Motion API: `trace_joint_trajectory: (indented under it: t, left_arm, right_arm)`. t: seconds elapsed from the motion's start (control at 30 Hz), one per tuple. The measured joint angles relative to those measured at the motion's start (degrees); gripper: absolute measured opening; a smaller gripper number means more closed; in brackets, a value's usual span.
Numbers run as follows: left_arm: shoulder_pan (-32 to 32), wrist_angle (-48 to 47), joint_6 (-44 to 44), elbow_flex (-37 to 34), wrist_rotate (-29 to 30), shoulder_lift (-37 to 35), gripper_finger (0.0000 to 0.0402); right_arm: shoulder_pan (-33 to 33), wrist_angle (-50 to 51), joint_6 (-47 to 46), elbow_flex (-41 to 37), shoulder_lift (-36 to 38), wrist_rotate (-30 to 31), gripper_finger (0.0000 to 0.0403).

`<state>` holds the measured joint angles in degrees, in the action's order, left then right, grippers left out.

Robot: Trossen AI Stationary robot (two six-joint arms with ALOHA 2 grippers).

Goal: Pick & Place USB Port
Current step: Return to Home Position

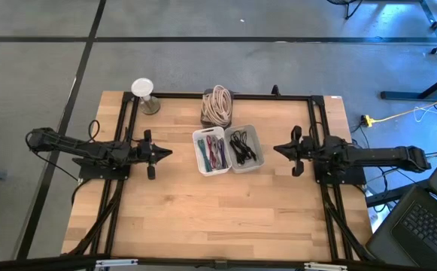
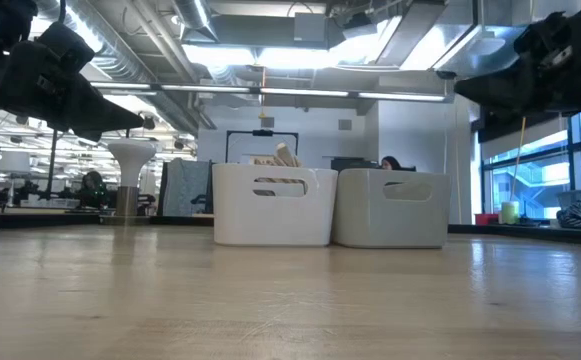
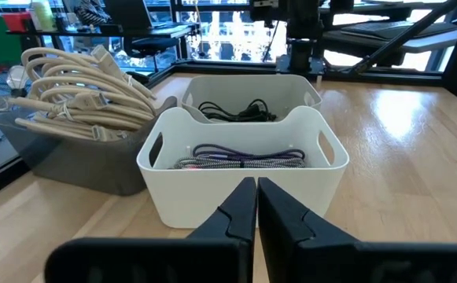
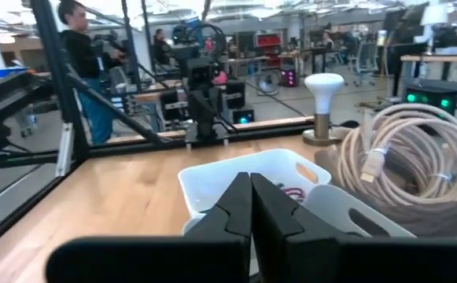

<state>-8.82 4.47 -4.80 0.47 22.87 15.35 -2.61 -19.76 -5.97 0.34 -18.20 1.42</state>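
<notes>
Two white bins stand side by side at the table's middle. The left bin (image 1: 196, 153) (image 3: 236, 206) holds purple and mixed cables (image 1: 215, 152); the right bin (image 1: 259, 143) (image 3: 295, 88) holds black cables (image 1: 243, 147). I cannot pick out a USB port among them. My left gripper (image 1: 167, 153) (image 3: 256, 192) hovers shut and empty to the left of the bins, pointing at them. My right gripper (image 1: 277, 149) (image 4: 250, 189) hovers shut and empty to their right, facing them.
A grey bin (image 1: 205, 119) (image 3: 71, 161) heaped with coiled beige cables (image 1: 217, 104) (image 4: 401, 157) stands just behind the white bins. A white mushroom-shaped lamp (image 1: 144, 94) (image 4: 323, 106) stands at the far left. Bare wood lies in front of the bins. People move in the room beyond.
</notes>
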Motion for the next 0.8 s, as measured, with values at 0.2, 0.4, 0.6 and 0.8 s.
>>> trace_joint_trajectory:
  t: [0.2, 0.4, 0.6, 0.8]
  left_arm:
    - [0.0, 0.0, 0.0, 0.0, 0.0, 0.0, 0.001]
    - [0.0, 0.0, 0.0, 0.0, 0.0, 0.0, 0.0012]
    - [0.0, 0.0, 0.0, 0.0, 0.0, 0.0, 0.0007]
    - [0.0, 0.0, 0.0, 0.0, 0.0, 0.0, 0.0007]
  right_arm:
    - [0.0, 10.5, -2.1, 0.0, 8.8, -1.1, 0.0]
    - [0.2, 17.9, -5.4, 0.0, 18.1, -4.2, 0.0]
    - [1.4, 17.7, -0.9, 0.0, 18.2, -0.4, 0.0]
    - [1.7, 17.7, -2.8, 0.0, 17.9, 1.7, 0.0007]
